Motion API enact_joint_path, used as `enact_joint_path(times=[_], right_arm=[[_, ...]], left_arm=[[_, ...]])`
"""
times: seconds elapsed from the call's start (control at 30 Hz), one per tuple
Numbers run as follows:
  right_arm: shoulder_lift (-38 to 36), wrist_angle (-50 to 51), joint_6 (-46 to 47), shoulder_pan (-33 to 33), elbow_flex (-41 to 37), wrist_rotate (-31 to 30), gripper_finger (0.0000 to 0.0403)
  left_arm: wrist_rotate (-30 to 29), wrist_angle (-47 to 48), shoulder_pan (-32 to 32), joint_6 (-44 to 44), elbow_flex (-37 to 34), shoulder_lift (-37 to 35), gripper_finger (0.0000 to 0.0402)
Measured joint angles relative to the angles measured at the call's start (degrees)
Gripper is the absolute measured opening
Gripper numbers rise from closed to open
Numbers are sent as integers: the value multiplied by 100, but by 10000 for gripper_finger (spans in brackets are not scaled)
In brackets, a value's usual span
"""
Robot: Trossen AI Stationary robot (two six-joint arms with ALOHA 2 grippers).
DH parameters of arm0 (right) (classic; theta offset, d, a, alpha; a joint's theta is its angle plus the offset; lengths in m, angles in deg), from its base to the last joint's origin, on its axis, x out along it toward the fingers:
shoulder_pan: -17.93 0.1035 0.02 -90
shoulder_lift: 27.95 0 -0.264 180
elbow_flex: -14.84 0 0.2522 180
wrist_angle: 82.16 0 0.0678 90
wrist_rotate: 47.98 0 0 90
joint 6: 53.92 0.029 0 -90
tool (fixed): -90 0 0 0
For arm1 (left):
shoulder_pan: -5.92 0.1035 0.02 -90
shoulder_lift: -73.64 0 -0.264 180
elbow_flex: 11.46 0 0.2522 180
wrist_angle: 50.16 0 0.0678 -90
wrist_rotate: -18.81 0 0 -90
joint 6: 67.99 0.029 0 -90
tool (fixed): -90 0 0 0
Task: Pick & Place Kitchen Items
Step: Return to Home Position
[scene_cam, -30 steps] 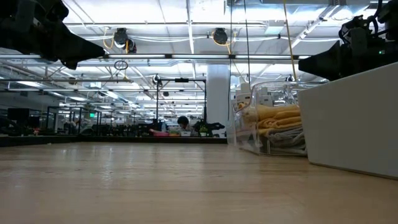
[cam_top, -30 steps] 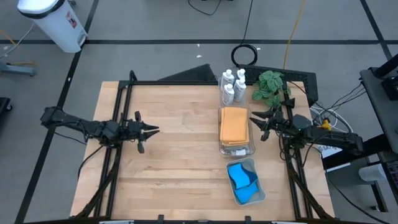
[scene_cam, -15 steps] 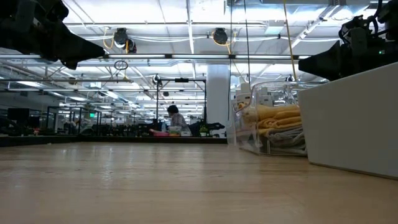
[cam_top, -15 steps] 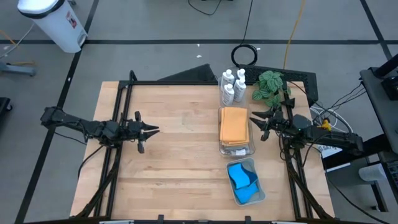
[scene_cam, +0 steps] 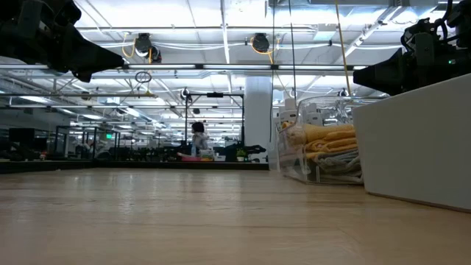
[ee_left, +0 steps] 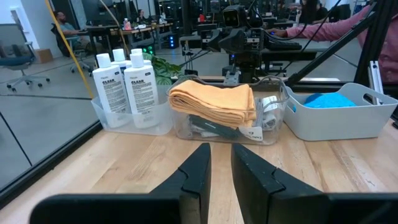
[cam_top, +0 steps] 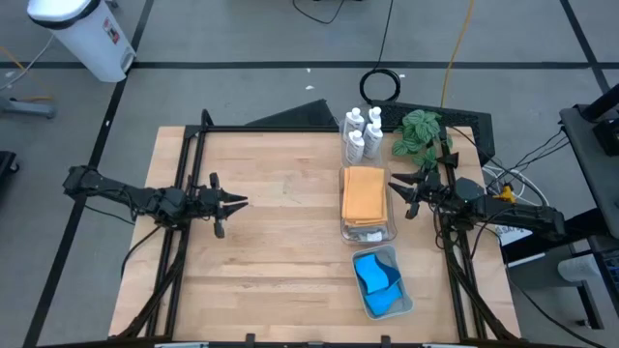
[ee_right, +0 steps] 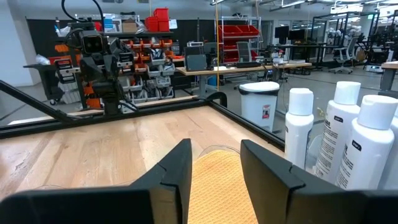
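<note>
Hanging empty with fingers apart, the left gripper (cam_top: 237, 201) at left and the right gripper (cam_top: 397, 193) beside the orange cloth (cam_top: 363, 193) in its clear bin (cam_top: 392, 232) are idling, sorting apparently done.

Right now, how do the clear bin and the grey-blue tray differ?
The clear bin has see-through walls; the grey-blue tray is opaque. The bin holds an orange cloth atop others; the tray holds blue sponges. The bin sits square to the table; the tray lies skewed. Both are open-topped, on the table's right half. The left gripper hovers mid-left, the right gripper beside the bin.
</note>
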Motion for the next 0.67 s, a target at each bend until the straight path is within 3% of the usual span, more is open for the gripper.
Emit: enact_joint_path(times=[0.67], right_arm=[[0,0,0,0,-4,2,110]], left_arm=[[0,0,0,0,0,0,65]])
